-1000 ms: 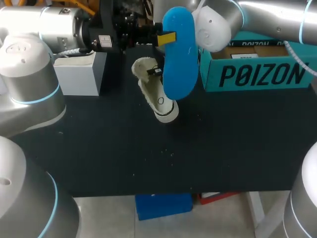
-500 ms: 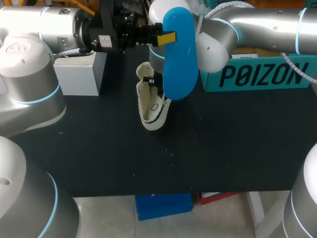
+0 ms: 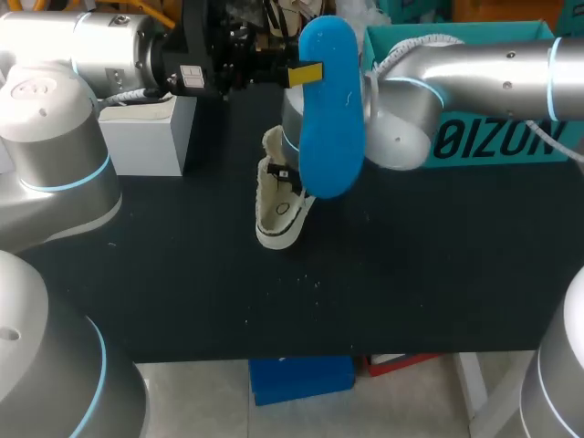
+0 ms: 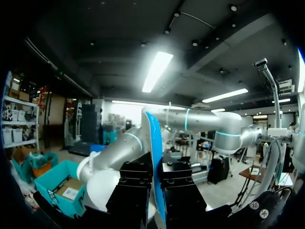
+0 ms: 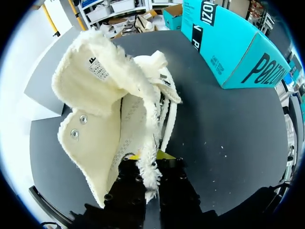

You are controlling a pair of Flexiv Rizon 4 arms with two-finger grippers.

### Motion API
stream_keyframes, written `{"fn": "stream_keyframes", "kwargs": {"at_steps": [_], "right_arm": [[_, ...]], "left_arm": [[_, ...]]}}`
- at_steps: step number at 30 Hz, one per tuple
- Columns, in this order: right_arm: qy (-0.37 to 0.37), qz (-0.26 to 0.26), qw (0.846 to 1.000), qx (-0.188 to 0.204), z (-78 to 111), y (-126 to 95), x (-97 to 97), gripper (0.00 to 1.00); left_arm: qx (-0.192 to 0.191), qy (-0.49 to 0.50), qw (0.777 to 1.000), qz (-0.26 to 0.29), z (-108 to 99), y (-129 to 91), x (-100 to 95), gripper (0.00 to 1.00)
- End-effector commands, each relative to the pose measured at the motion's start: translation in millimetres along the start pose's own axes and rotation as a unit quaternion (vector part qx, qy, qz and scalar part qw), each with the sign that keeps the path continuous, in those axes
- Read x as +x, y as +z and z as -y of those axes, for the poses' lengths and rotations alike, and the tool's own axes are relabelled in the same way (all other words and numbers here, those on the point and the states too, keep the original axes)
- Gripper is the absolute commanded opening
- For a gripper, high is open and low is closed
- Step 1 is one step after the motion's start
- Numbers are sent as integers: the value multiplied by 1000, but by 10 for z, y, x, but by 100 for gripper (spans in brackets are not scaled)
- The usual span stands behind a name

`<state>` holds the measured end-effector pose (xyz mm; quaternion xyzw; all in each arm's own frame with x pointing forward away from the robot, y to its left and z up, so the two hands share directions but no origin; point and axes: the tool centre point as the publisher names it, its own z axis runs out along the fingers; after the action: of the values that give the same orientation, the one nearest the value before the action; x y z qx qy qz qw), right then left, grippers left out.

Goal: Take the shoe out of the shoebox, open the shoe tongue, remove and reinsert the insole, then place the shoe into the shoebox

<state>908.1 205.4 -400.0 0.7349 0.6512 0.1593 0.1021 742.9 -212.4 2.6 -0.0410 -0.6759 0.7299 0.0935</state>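
Your left hand [image 3: 306, 73] is clamped on the blue insole [image 3: 330, 119] and holds it upright above the desk [image 3: 411, 274], out of the shoe [image 3: 278, 214]. In the left wrist view the insole [image 4: 153, 157] stands edge-on, pinched between both fingers of that hand [image 4: 157, 179]; your right arm crosses beyond it.

Your right hand [image 3: 285, 173] is clamped on the shoe, at 7 o'clock of the insole in the head view; the cream shoe has its toe towards 7 o'clock; whether the toe touches the desk, you cannot tell. In the right wrist view that hand [image 5: 152, 157] grips a fleecy edge of the shoe [image 5: 114, 119], whose mouth gapes wide ahead of the fingers; the teal shoebox [image 5: 233, 43] lies beyond, apart from the shoe.

In the head view the shoebox [image 3: 511, 141] sits at 3 o'clock of the insole, partly behind the right arm; a white box [image 3: 146, 137] stands at 10 o'clock of the shoe, well apart.
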Motion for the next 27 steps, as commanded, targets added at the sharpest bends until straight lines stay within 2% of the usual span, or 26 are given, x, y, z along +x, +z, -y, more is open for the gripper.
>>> {"fn": "stream_keyframes", "kwargs": {"at_steps": [1, 2, 4, 11, 14, 17, 20, 23, 27], "right_arm": [[-9, -12, 1000, -4, 19, -27, -46, 76], [-9, -20, 1000, 0, 12, -33, -45, 100], [-7, -26, 1000, 2, -2, -61, -57, 100], [5, -124, 991, 48, -82, -227, -95, 100], [8, -184, 980, 76, -118, -335, -92, 100], [-8, -219, 971, 96, -124, -429, -66, 100], [-12, -279, 957, 82, -151, -577, -43, 100], [-55, -394, 916, 58, -178, -820, -10, 100], [-55, -394, 916, 58, -178, -820, -10, 100]], "left_arm": [[1, 1, 1000, 3, -13, 16, 0, 0], [1, 1, 1000, 3, -13, 16, 0, 0], [1, 1, 1000, 3, -13, 16, 0, 0], [1, 1, 1000, 3, -13, 16, 0, 0], [1, 1, 1000, 3, -13, 16, 0, 0], [1, 1, 1000, 3, -13, 16, 0, 0], [1, 1, 1000, 3, -13, 16, 0, 0], [1, 1, 1000, 3, -13, 16, 0, 0], [1, 1, 1000, 3, -13, 16, 0, 0]]}}
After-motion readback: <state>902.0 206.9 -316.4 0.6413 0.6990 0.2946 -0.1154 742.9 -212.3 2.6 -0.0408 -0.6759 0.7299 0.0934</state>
